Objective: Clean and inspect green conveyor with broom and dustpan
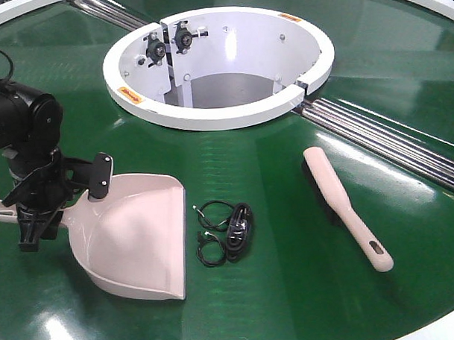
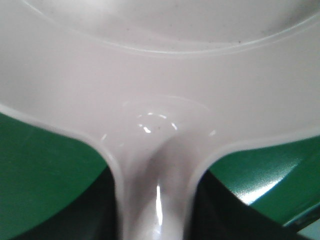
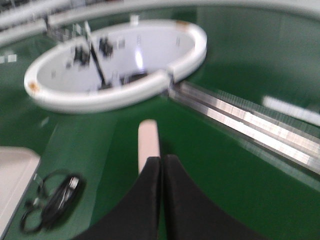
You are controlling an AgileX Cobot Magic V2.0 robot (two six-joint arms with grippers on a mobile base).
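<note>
The left gripper [image 1: 53, 206] was clamped across the handle neck of the wide, pale pink-beige plastic dustpan [image 1: 136, 233]. In the left wrist view its dark fingers [image 2: 95, 220] pressed against both sides of the handle with no green showing between. The pan lay flat on the glossy dark-green conveyor [image 1: 291, 287], its mouth facing right, just beside a small tangle of black cable [image 1: 225, 231].

The right gripper [image 3: 160, 159] hung above the belt with its black jaws pressed together and nothing between them. It was aimed along the long, flat, pale pink-beige plastic broom [image 3: 148, 137]. The broom lay untouched to the right of the cable, near the metal roller seam [image 1: 382, 138] and below the white central ring [image 1: 217, 114].

The likeliest fault lay with the right arm. If it descended with the jaws closed, it would probably knock the broom and skid it toward the seam. The cable could also snag in the bristles instead of sliding into the pan. A clamp so near the neck might let the pan's lip tilt up off the belt.
</note>
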